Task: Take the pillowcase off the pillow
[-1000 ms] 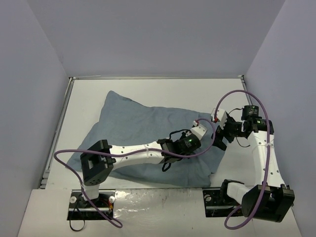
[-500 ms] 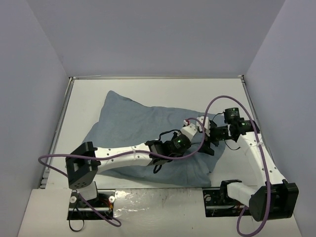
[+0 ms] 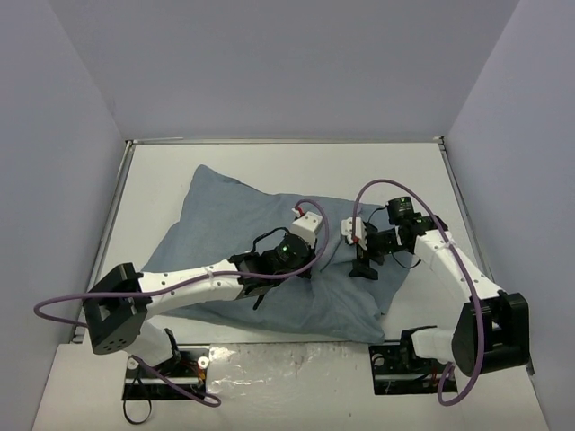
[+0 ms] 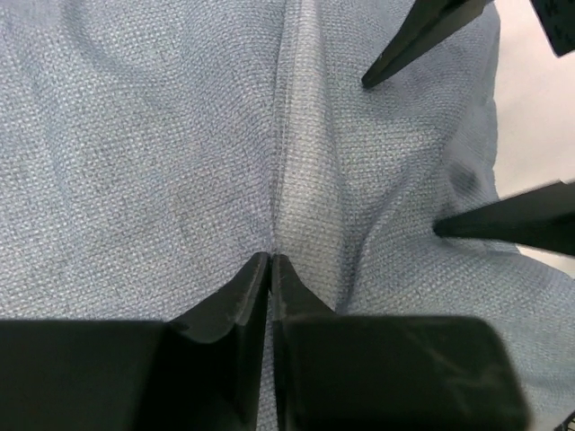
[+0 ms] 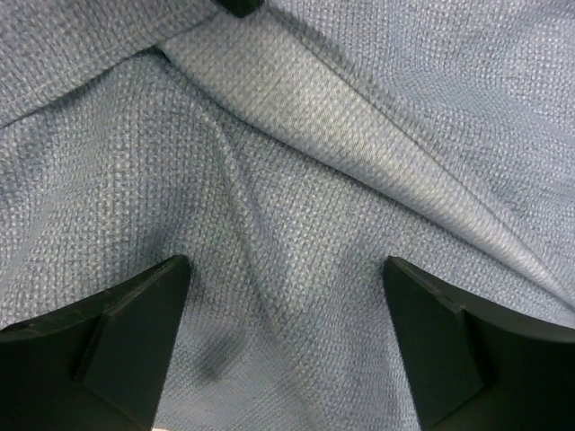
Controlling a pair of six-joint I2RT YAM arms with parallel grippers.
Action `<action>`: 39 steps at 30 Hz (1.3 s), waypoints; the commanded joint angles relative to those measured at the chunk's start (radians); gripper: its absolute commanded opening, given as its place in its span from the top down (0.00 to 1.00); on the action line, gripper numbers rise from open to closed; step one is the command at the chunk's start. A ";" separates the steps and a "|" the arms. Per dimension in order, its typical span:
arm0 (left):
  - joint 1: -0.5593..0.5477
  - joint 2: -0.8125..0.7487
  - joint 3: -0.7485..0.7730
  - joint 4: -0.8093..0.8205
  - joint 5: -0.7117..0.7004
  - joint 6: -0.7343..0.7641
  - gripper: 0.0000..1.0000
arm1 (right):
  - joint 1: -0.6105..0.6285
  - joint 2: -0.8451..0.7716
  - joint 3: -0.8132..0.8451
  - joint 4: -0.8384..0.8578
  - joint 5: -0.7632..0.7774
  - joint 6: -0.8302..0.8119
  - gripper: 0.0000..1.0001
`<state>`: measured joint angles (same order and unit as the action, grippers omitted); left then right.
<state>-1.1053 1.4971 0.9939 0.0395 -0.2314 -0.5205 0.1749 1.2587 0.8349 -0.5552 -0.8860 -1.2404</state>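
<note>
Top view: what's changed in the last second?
The left gripper slid left across the pillowcase and closed, pinching a ridge of cloth. The right gripper followed it left, jaws open, straddling the fold. The pillowcase lies where it was, plain face up.

I read nothing in any of my three views. No lettering, label, brand, number or sign showed on the pillowcase, on the left arm, on the right arm or on the surface.
</note>
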 commanded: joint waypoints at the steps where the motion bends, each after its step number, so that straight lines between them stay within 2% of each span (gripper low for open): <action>1: 0.030 -0.064 -0.026 0.091 0.026 -0.035 0.97 | 0.021 0.025 -0.002 0.018 0.005 -0.039 0.17; 3: 0.041 -0.087 -0.053 0.102 0.032 -0.039 0.98 | 0.032 0.059 0.003 0.015 0.018 -0.041 0.28; 4: 0.047 -0.095 -0.064 0.114 0.033 -0.042 0.98 | 0.041 0.071 0.004 0.014 0.025 -0.044 0.43; 6: 0.059 -0.124 -0.096 0.122 0.041 -0.049 0.98 | 0.046 0.087 0.004 0.011 0.044 -0.045 0.63; 7: 0.064 -0.133 -0.106 0.128 0.043 -0.049 0.98 | 0.046 0.078 0.001 0.011 0.068 -0.048 0.80; 8: 0.067 -0.149 -0.115 0.129 0.041 -0.050 0.98 | 0.046 0.067 -0.003 0.011 0.085 -0.050 0.87; 9: 0.070 -0.156 -0.132 0.132 0.043 -0.053 0.98 | 0.046 0.055 -0.006 0.008 0.102 -0.051 1.00; 19: 0.094 -0.163 -0.161 0.138 0.049 -0.055 0.98 | 0.040 -0.232 -0.049 -0.176 0.373 -0.103 1.00; 23: 0.105 -0.176 -0.169 0.108 0.032 -0.052 0.98 | 0.020 -0.274 -0.060 -0.219 0.499 -0.114 1.00; 26: 0.117 -0.208 -0.181 0.079 0.001 -0.046 0.98 | -0.014 -0.268 -0.071 -0.221 0.532 -0.128 1.00; 31: 0.163 -0.253 -0.234 0.080 -0.005 -0.044 0.98 | -0.112 -0.265 -0.021 -0.250 0.398 -0.171 1.00; 36: 0.171 -0.189 -0.229 0.100 0.017 -0.036 0.98 | -0.111 -0.263 0.030 -0.376 0.190 -0.316 1.00; 39: 0.173 -0.131 -0.204 0.138 0.061 -0.026 0.98 | -0.101 -0.252 0.056 -0.402 0.167 -0.323 1.00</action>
<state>-0.9485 1.3327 0.7582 0.1360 -0.1669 -0.5632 0.0719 0.9970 0.8425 -0.8440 -0.6376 -1.4979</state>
